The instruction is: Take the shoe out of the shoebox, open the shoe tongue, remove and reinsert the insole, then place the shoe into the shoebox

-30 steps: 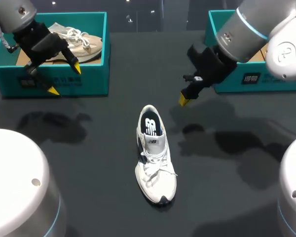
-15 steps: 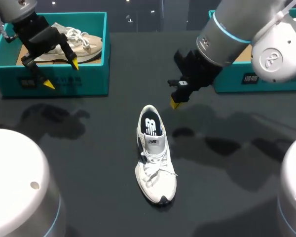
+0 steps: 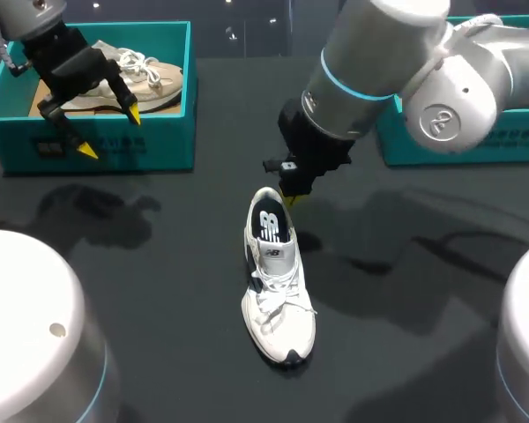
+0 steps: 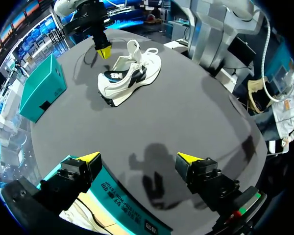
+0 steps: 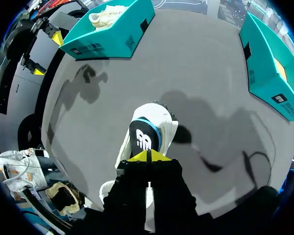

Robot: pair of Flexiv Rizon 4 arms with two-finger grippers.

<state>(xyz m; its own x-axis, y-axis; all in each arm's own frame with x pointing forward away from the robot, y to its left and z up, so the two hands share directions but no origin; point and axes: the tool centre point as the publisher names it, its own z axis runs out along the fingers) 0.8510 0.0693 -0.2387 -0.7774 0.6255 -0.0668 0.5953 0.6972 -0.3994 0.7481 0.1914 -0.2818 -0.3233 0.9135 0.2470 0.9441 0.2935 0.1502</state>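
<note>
On the dark grey table [image 3: 159, 247], a teal cardboard shoebox [image 3: 150, 145] holding a beige laced shoe [image 3: 154, 75] is seen at the left, the left gripper [image 3: 111, 133] held above its front wall, 2 fingers spread wide, empty. The white laced sneaker [image 3: 278, 282] is stood upright mid-table, outside the boxes, with the right gripper [image 3: 289, 199] poised at its heel, fingertips pressed together on nothing. Another teal shoebox [image 3: 476, 141] is set far right.

Shoe [image 3: 278, 282] lies on table [image 3: 159, 264] (left shoebox [image 3: 115, 145], right shoebox [image 3: 502, 141] behind).
</note>
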